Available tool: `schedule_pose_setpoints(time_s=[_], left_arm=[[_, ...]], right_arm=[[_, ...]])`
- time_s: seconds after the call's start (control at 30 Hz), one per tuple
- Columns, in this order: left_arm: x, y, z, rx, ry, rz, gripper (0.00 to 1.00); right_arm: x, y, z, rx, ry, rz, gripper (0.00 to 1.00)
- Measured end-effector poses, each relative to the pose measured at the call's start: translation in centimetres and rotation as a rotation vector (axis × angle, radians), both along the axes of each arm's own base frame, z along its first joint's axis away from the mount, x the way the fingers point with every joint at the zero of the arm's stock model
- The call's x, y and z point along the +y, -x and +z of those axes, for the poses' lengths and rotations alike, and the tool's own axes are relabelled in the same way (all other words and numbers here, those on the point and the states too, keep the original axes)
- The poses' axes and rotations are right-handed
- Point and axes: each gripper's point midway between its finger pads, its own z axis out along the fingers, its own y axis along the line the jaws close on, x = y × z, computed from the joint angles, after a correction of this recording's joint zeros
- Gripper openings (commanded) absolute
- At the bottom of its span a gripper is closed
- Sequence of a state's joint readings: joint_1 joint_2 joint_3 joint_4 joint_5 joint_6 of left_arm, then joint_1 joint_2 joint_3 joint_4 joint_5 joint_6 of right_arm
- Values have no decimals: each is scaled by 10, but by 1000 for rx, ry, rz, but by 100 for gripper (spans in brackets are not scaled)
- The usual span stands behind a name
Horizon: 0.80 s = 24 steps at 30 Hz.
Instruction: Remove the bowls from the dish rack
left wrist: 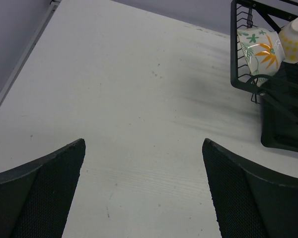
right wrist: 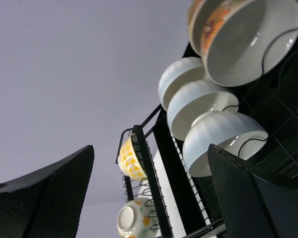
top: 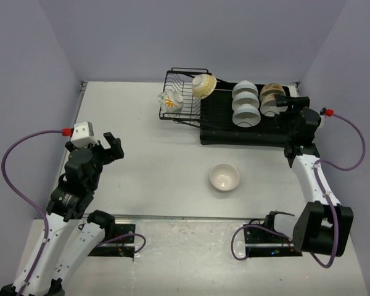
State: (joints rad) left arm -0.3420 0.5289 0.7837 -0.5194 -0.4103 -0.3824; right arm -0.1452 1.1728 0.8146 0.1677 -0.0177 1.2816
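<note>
Here we recorded both pincers spread and empty. The left gripper (top: 113, 147) hovered over the white table (top: 160, 163); the right gripper (top: 282, 106) stood beside the black wire dish rack (top: 214, 126), which held small round ceramic bowls (top: 245, 105).

Before my black jaws: black wire dish rack (top: 217, 120) with three plain white bowls (top: 245, 102), brown-banded bowls (top: 271, 93), a yellow-checked bowl (top: 204, 85), an orange-and-green leaf-patterned bowl (top: 171, 101); a separate cream-white bowl (top: 224, 177); off-white surface (top: 142, 154).
</note>
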Motion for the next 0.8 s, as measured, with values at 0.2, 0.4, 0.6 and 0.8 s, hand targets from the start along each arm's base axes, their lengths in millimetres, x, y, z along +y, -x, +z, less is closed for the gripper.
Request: schedule_pose_setpoints(time_s=[0.2, 0.4, 0.6, 0.8], left_arm=[[-2, 0, 0, 1, 3, -13, 100], [-3, 0, 0, 1, 5, -18, 100], [-6, 0, 0, 2, 8, -33, 100], [-6, 0, 0, 2, 8, -33, 100]], right_arm=[[-1, -26, -50, 68, -174, 21, 92], [-19, -45, -69, 92, -199, -5, 81], [-31, -69, -63, 70, -170, -12, 65], [-39, -91, -81, 72, -170, -12, 53]])
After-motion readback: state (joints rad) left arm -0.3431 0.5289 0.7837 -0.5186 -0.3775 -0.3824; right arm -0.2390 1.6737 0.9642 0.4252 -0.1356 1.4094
